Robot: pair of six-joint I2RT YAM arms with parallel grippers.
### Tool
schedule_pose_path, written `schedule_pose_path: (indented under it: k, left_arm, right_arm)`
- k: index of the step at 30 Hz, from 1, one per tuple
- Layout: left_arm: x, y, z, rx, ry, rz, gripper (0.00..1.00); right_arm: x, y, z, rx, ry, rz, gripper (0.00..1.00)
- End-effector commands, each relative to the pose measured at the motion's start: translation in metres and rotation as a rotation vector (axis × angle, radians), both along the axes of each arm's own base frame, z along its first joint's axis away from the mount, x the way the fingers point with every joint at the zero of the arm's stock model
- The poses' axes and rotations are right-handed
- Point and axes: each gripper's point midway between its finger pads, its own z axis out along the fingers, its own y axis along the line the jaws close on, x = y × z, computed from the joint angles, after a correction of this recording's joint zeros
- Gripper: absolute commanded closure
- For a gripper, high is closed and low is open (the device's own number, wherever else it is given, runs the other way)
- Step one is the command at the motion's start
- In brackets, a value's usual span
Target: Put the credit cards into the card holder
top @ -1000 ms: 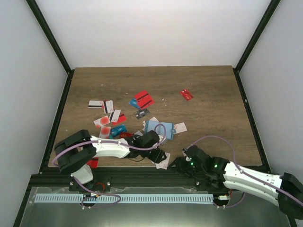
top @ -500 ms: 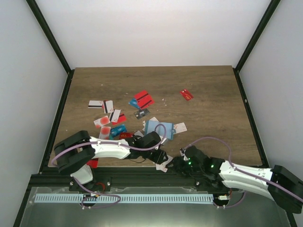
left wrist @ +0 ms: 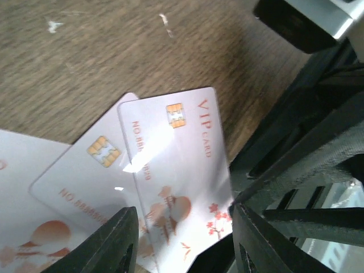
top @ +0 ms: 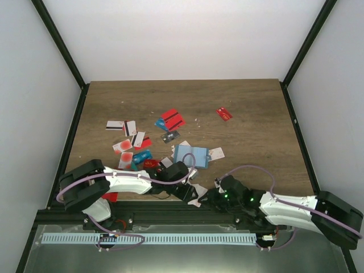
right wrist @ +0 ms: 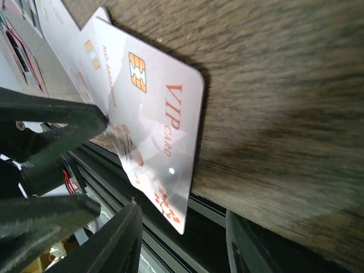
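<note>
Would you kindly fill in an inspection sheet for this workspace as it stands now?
Surface: brown wood-grain table, with small pale scuffs.
Job's things: light-blue folding card holder lies mid-table; red, white and black-striped plastic credit cards are scattered left of centre; a white plastic VIP card overhangs the near edge.
Clutter: nothing seen.
End effectors: left end effector is partly open across that VIP card's long edges; right end effector is open, its fingers either side of the card's corner.
Cables: purple cables loop over both arms.
Surroundings: white walls, black frame posts.

I'm driving a lab test cell: plain white walls (top: 187, 40), black metal frame posts (top: 60, 42), brown wooden tabletop (top: 250, 153).
</note>
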Motion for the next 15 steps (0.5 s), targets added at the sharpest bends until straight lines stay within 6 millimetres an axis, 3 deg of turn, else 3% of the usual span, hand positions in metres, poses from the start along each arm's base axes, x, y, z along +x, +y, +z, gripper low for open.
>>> schedule_pose_path:
  k: [1, 12, 15]
  left_arm:
    - [-0.015, -0.001, -0.01, -0.007, 0.052, -0.045, 0.52]
    - [-0.031, -0.009, -0.01, -0.076, 0.107, -0.091, 0.52]
    - [-0.032, -0.008, -0.014, -0.079, 0.117, -0.086, 0.52]
  right_arm:
    - [-0.001, 0.002, -0.003, 0.007, -0.001, 0.003, 0.59]
    - [0.004, 0.008, -0.001, 0.013, -0.025, 0.002, 0.71]
    - [0.004, 0.009, 0.001, 0.026, -0.028, 0.008, 0.81]
